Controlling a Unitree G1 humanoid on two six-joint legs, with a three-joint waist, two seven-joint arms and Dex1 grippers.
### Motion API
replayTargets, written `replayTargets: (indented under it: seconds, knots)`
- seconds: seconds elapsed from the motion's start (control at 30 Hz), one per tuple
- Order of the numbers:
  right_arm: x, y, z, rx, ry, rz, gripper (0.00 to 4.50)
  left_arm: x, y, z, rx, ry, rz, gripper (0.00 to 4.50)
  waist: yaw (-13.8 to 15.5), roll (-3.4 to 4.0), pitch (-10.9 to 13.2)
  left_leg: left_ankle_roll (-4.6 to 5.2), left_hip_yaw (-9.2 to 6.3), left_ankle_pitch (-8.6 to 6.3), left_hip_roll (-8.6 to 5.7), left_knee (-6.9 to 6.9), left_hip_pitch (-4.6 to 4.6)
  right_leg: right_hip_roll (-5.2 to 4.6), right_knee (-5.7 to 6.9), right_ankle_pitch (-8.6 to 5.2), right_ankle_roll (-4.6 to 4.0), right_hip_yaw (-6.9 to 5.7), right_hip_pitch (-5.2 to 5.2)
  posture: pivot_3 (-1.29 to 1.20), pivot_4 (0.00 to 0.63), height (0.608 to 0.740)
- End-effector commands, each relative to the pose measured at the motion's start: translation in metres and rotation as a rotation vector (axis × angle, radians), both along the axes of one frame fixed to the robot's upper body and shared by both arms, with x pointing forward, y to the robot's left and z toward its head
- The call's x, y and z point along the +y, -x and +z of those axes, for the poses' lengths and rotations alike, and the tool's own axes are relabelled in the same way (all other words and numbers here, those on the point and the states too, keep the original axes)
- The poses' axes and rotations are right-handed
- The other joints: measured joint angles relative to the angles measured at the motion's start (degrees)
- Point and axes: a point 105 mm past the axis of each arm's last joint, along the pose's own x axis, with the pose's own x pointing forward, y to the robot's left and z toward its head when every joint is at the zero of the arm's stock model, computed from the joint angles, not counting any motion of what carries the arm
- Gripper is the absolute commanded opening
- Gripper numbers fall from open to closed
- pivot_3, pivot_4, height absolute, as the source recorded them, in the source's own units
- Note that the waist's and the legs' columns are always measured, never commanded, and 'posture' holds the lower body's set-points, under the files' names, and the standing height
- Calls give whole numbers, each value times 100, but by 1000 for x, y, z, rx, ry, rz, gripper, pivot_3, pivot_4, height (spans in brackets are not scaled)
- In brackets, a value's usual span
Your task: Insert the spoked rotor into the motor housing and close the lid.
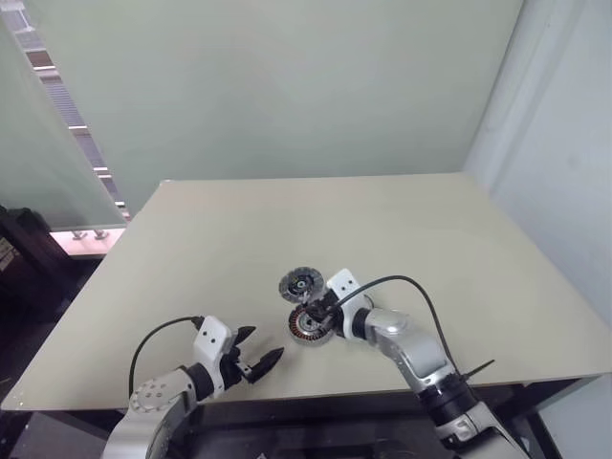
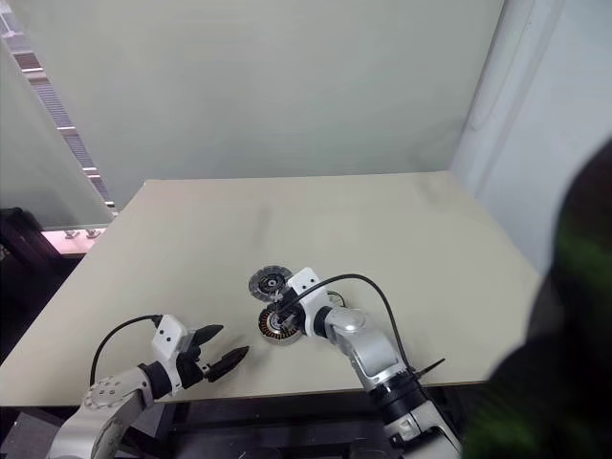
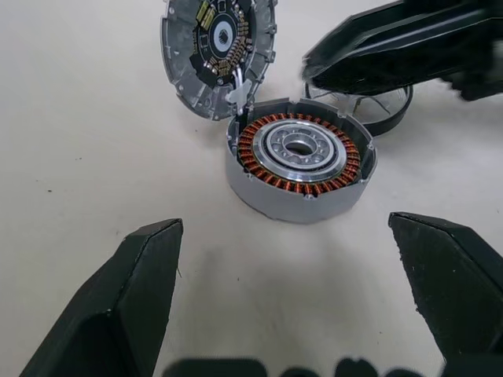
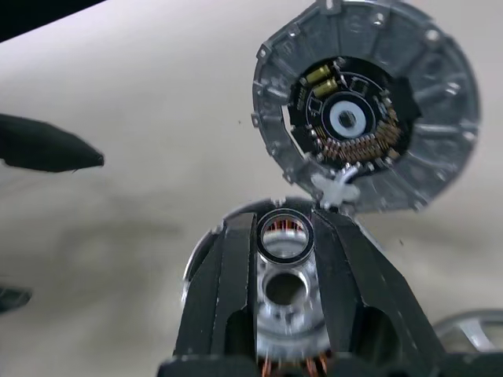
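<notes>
The motor housing (image 3: 299,161) sits near the table's front middle, its copper windings ringing a pale centre. The grey ribbed lid (image 3: 220,47) lies open-side up just behind it, touching its rim. My right gripper (image 4: 283,224) hovers over the housing (image 4: 283,290), shut on a small dark-edged metal ring (image 4: 284,236). The spoked rotor (image 3: 376,108) lies on the table beyond the housing, under the right gripper's fingers (image 3: 393,47), and its rim (image 4: 471,330) shows beside that gripper. My left gripper (image 1: 253,359) stands open near the front edge, pointing at the housing (image 1: 308,327) from a hand's width away.
The beige table (image 1: 430,229) stretches far behind the parts. Its front edge runs just below both grippers. A black cable (image 1: 421,292) loops over the right forearm. A glass partition (image 1: 48,163) stands to the left and a white wall (image 1: 564,143) to the right.
</notes>
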Motion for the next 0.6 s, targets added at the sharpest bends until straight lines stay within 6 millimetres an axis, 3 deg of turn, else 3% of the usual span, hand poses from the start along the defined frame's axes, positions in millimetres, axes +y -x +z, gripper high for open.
replayTargets:
  seconds: [0.03,0.6]
  knots:
    - [5,-9,8,-49,-11,-1,721,0,-3,14,-61,2,2,4500,-9,0,0,0,-1,0,-1,-1,-1,0,0,0,0,0,0,0,0,740]
    - [12,-3,-10,-5,20,25,721,0,0,17,-64,-2,13,4500,-20,5,2,-1,-1,0,2,-4,2,4,4,1,0,4,-3,0,0,740]
